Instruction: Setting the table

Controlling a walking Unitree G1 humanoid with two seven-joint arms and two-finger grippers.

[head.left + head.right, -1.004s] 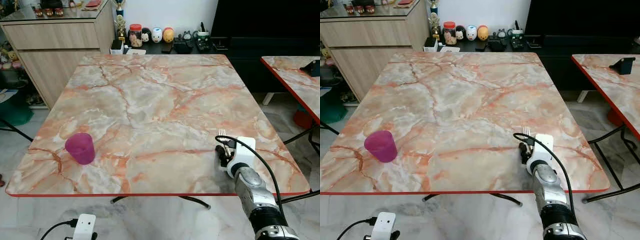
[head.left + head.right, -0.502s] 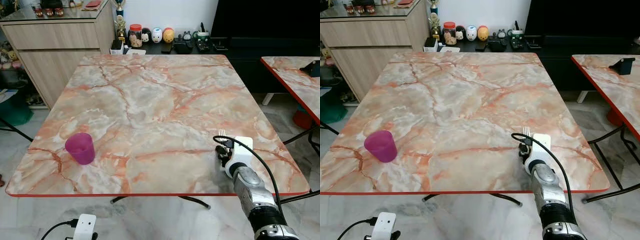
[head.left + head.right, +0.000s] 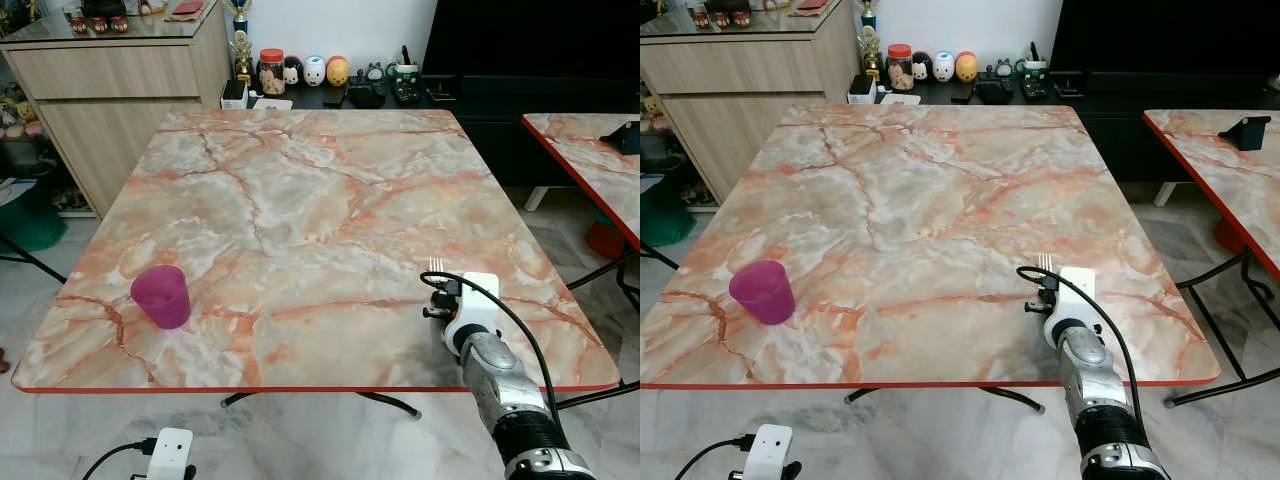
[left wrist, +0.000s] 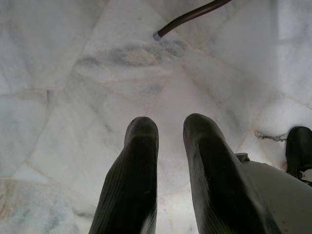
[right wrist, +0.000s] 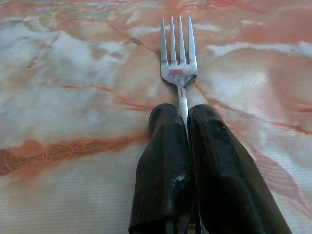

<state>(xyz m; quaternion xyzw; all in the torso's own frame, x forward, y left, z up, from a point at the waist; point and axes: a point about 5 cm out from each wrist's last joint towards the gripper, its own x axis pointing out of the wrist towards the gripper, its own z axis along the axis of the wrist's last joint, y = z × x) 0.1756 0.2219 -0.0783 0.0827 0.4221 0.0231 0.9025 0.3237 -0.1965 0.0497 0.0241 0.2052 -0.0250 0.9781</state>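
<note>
Right wrist view | right gripper (image 5: 184,114) clenched on fork (image 5: 179,53), handle between fingers, tines projecting ahead | silver, four-tined | over marble table (image 3: 300,200) near right front edge | left gripper (image 4: 168,129) parted, idle

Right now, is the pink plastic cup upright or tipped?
Upright: the pink plastic cup stands on its base on the marble-patterned table, mouth up.

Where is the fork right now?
The fork is pinched in the right gripper, just over the near right part of the marble table, far across from the pink cup.
</note>
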